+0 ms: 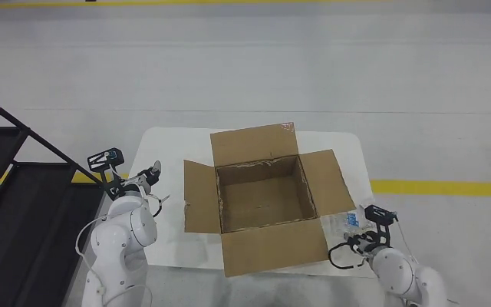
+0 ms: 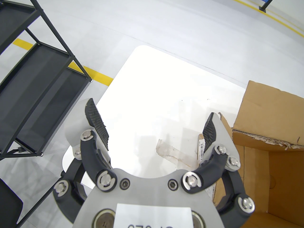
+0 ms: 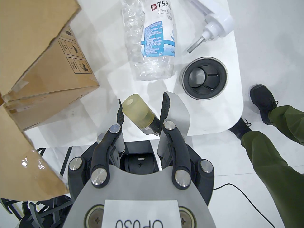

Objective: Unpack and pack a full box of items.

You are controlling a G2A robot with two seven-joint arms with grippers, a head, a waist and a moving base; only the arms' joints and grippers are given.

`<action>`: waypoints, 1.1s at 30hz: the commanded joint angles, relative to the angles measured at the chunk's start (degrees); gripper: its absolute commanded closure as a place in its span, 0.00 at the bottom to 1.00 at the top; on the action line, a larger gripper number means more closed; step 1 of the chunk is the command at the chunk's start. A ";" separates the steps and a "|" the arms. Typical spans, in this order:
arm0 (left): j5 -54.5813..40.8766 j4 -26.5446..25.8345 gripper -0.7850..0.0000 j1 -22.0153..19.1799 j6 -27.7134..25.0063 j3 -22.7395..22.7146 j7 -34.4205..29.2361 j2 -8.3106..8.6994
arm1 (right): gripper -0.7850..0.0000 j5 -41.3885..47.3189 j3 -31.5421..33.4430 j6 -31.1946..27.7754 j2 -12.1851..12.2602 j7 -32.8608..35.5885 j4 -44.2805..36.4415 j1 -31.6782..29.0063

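Yellowish-capped tube (image 3: pixel 139 112) sits clamped in the right claw (image 3: pixel 143 100); left claw (image 2: pixel 150 110) gapes wide.

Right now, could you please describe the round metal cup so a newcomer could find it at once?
Start at the open cardboard box on the white table and go to the corner where the right tool holds a yellow-capped tube. There, beside a crushed clear bottle and a white handled gadget, stands the metal cup; it alone is round and black inside.
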 commanded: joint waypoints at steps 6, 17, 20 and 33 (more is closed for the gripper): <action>0.00 0.00 0.00 0.00 0.00 0.00 0.00 0.00 | 1.00 -4.09 -3.88 0.30 0.36 -0.75 6.04 3.64; 0.00 0.00 0.00 0.00 0.00 0.00 0.00 0.00 | 1.00 -8.03 -8.11 1.98 0.69 -1.25 10.64 6.27; 0.00 0.00 0.00 0.00 0.00 0.00 0.00 0.00 | 0.85 -8.42 -8.71 2.23 0.79 -1.08 10.81 6.54; 0.00 0.00 0.00 0.00 0.00 0.00 0.00 0.00 | 0.62 -9.05 -9.44 3.25 1.32 -0.16 11.76 7.26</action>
